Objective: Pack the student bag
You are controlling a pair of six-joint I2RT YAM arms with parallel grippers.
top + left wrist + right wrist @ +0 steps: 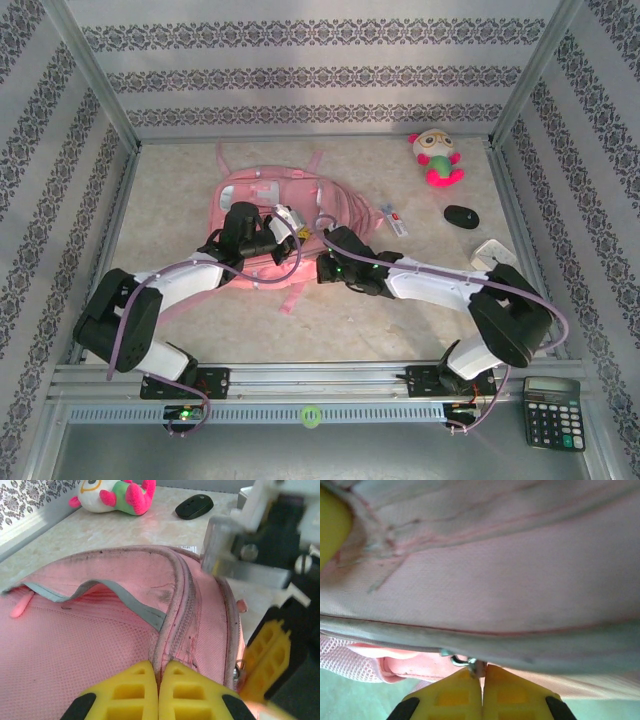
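Presently, left gripper: clenching the zip seam of the student bag, fingers meeting.
student bag: lying flat mid-table, beneath both grippers.
right gripper: pinching shut on the metal zip pull.
plush toy: sitting at far right corner.
computer mouse: lying right of the bag.
calculator: resting at near right edge.

The white-and-black left arm and right arm bend outward at the elbows, their forearms angling inward toward each other. The left gripper, with yellow ribbed plastic fingers, has its tips pressed flat together. The matching right gripper is also closed tight, close beside it.
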